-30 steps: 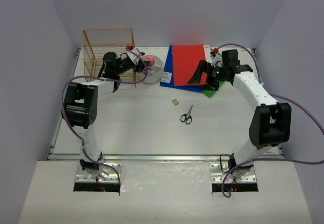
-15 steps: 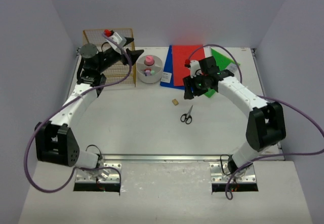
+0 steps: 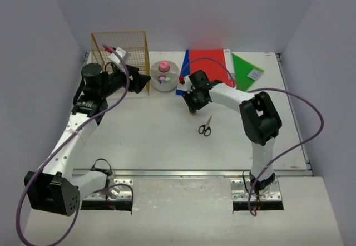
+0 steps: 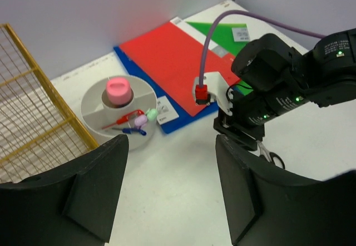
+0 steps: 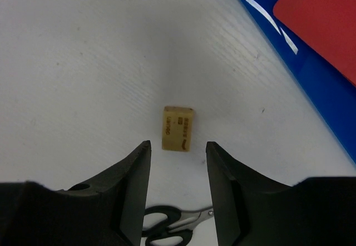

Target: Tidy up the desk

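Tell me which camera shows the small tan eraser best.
Right wrist. The eraser lies flat on the desk, just beyond the open fingers of the right gripper, label visible. In the top external view the right gripper covers it; in the left wrist view the right arm blocks it.

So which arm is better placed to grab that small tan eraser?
Right. The right gripper hangs just above the eraser, open jaws lined up on it. The left gripper hovers by the gold wire rack, farther away.
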You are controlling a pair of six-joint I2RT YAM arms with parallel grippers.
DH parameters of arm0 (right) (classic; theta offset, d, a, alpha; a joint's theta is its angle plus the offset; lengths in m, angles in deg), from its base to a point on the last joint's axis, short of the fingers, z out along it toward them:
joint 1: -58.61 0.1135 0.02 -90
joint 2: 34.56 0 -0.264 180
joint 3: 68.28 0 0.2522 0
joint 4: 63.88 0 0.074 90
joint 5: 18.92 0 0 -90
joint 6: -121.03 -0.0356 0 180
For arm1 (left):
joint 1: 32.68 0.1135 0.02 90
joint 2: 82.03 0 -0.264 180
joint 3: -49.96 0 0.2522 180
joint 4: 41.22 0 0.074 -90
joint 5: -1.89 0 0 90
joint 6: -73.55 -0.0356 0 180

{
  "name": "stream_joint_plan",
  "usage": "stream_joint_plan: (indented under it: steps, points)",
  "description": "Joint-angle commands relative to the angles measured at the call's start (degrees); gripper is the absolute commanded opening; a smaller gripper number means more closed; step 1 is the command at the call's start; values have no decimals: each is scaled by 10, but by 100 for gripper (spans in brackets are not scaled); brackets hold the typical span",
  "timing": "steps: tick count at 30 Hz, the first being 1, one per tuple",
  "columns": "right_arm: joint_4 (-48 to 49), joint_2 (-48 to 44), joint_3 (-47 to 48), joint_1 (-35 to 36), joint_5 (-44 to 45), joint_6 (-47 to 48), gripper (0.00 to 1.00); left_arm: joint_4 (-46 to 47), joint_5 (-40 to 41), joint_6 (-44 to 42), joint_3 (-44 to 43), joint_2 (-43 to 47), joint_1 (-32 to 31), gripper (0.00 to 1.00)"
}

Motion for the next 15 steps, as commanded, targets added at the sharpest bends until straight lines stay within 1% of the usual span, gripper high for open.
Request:
stream_joint_plan:
  steps: [1,5,10,15]
  points:
    - [39,21,52,15,46,-3,46,-26,19,16,15,31,6,62]
    - [38,41,64,16,54,0,46,-31,23,16,22,40,6,63]
    - [36,48,57,17,62,9,46,-28,24,16,30,44,6,63]
    - [30,47,42,17,64,16,48,-16,20,38,37,44,6,64]
